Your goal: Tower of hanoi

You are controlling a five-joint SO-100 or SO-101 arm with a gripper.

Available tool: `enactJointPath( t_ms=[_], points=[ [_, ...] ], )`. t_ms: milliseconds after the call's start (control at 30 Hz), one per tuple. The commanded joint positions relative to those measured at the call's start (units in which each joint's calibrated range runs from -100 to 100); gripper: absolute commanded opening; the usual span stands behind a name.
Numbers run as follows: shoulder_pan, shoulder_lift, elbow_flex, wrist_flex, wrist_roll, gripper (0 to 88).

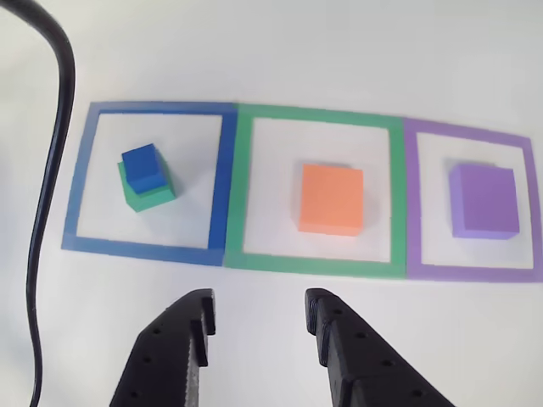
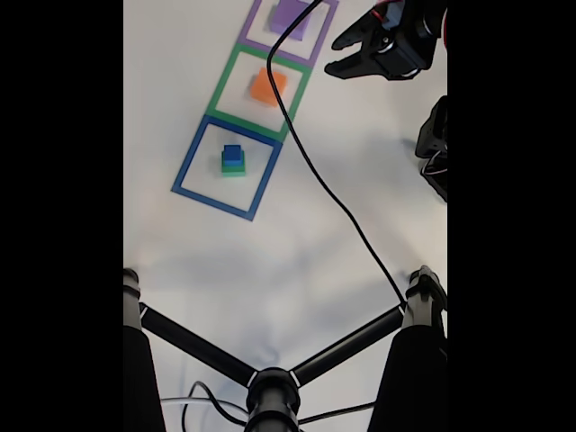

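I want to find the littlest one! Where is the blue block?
In the other view, the blue block sits on the green block inside the blue tape square at the left, with the orange block in the next square.

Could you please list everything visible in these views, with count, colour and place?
blue block: one, blue, stacked on the green block inside the blue tape square.
green block: one, green, under the blue block.
orange block: one, orange, alone inside the green tape square.
purple block: one, purple, alone inside the purple tape square.
tape squares: three outlines in a row, blue, green, purple, on the white table.
cable: one, black, trailing across the table.
stand: one, black, legs splayed at the fixed view's bottom.
end effector: one, black, open, empty, short of the squares.
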Motion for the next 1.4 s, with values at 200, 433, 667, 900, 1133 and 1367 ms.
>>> enactJointPath(
  t_ms=[200, 433, 667, 900, 1133, 1367],
  points=[
    [-6.5, -1.5, 7.3, -7.7, 0.2, 20.5],
    [-5.3, -0.1, 30.4, -36.0, 0.2, 23.8],
    [-5.9, 9.8, 42.9, -63.8, 0.2, 25.0],
    [-7.4, 18.9, 48.9, -81.8, 0.2, 24.4],
    [-9.4, 27.3, 50.6, -93.3, 0.2, 24.2],
    [-11.0, 35.4, 50.6, -103.3, 0.2, 24.2]
  ],
)
